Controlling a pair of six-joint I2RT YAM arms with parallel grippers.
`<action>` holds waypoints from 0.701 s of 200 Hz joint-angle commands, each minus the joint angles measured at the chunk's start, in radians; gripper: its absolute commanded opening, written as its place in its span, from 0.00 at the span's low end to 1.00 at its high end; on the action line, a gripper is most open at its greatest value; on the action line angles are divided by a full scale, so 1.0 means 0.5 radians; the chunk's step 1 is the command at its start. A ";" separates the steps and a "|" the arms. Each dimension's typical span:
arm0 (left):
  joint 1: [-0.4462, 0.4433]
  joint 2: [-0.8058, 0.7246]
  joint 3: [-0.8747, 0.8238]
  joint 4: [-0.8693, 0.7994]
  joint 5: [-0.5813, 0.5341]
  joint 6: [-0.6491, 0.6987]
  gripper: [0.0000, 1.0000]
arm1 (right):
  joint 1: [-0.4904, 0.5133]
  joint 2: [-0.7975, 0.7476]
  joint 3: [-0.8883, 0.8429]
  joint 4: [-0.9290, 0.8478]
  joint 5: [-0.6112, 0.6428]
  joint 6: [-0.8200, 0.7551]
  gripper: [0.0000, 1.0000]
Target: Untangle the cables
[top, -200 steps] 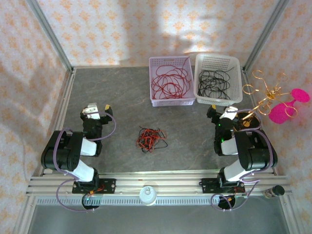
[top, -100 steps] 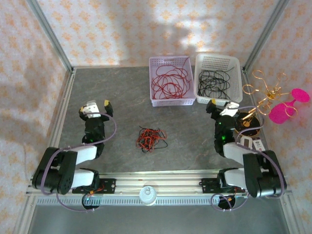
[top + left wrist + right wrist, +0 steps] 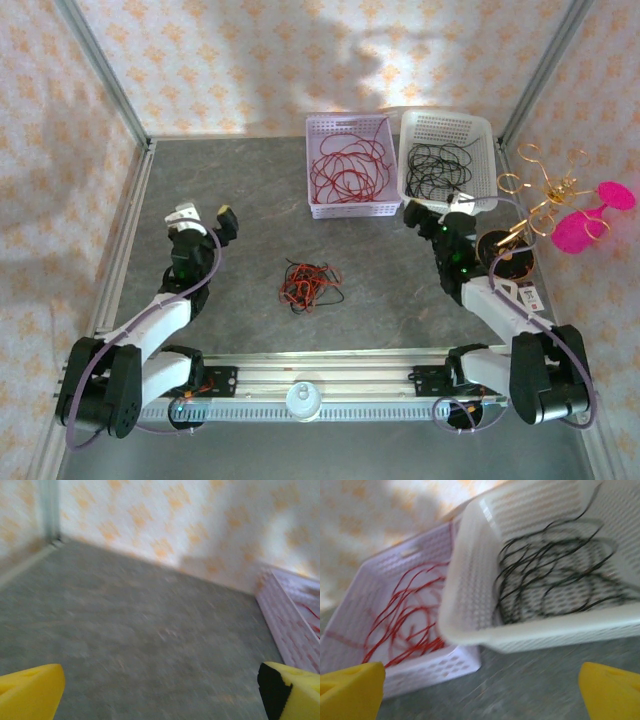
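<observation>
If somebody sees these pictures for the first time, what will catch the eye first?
The tangle of red and black cables lies in the middle of the grey table. Behind it stand a lilac basket holding red wires and, to its right, a white basket holding black wires. A bright pink thing sits at the far right.

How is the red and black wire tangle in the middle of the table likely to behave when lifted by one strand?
Probably floppy: the tangle is thin, curly loops, so lifted strands would likely sag. Probably light, being mostly gaps between wires. Red and black strands cross, so it may come up as one clump.
</observation>
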 commanded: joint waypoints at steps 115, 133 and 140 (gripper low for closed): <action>-0.670 -0.088 0.366 -1.136 0.844 -0.181 0.79 | 0.781 0.301 0.485 -1.134 -0.508 0.590 0.73; -0.674 -0.131 0.342 -1.161 0.869 -0.199 0.77 | 0.812 0.397 0.506 -1.211 -0.549 0.650 0.70; -0.676 -0.146 0.331 -1.156 0.899 -0.197 0.77 | 0.812 0.437 0.506 -1.224 -0.576 0.671 0.70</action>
